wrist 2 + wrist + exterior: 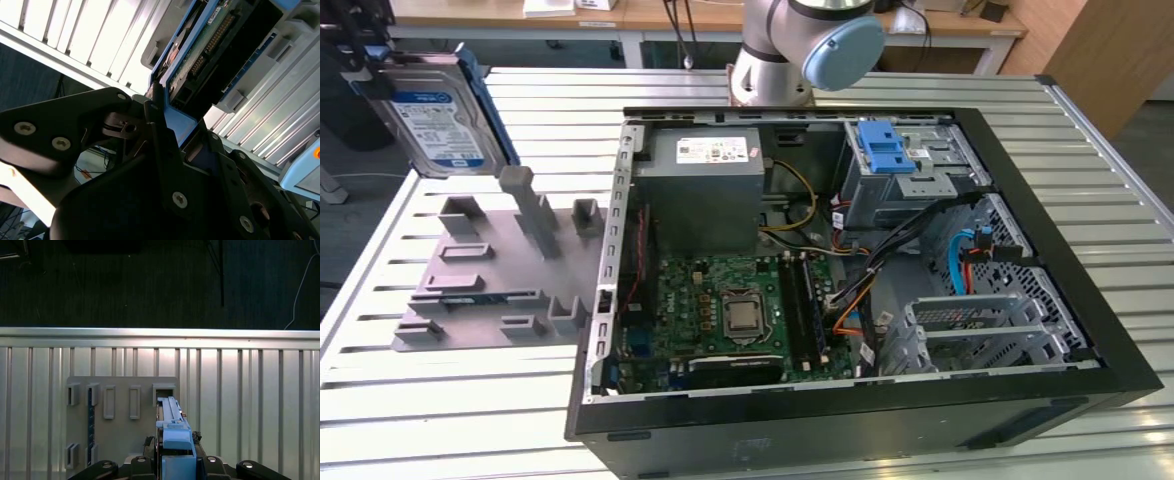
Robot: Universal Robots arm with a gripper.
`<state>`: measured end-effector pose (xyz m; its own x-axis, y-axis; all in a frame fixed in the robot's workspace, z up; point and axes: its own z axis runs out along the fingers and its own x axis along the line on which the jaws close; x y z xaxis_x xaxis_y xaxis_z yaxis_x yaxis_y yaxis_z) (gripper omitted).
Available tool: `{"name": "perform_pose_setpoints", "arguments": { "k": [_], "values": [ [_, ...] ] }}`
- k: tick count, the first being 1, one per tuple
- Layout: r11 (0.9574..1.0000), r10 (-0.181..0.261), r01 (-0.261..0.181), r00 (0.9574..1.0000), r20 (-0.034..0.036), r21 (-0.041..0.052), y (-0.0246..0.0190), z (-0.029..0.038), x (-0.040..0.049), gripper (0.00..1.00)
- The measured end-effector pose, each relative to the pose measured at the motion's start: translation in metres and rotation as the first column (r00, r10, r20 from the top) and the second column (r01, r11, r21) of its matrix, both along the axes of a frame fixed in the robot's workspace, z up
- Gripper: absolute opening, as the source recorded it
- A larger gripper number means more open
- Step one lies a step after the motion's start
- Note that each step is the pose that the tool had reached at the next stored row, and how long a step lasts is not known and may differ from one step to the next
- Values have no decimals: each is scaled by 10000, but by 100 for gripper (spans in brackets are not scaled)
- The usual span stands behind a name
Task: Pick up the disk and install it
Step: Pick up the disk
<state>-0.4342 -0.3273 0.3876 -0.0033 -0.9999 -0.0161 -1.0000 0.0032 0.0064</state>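
Gripper [176, 465] pinching disk [438, 115] by blue rail | upright, clear above grey fixture [480, 270], near table [454, 420] edge

The surface [454, 400] is slatted, ribbed aluminium, its ridges shining with bright light in both wrist views. Behind it in the exterior view stand light wooden desks [454, 12] on white legs, and a wooden panel [1107, 50] at the exterior view's right. Dark carpeted floor [150, 285] lies beyond its edge in the first wrist view.
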Motion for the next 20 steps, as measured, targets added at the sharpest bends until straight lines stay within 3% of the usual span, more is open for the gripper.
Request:
{"name": "perform_pose_setpoints", "arguments": {
  "k": [20],
  "values": [
    [10000,0,0,10000,0,7,0,43,0,36]
  ]
}}
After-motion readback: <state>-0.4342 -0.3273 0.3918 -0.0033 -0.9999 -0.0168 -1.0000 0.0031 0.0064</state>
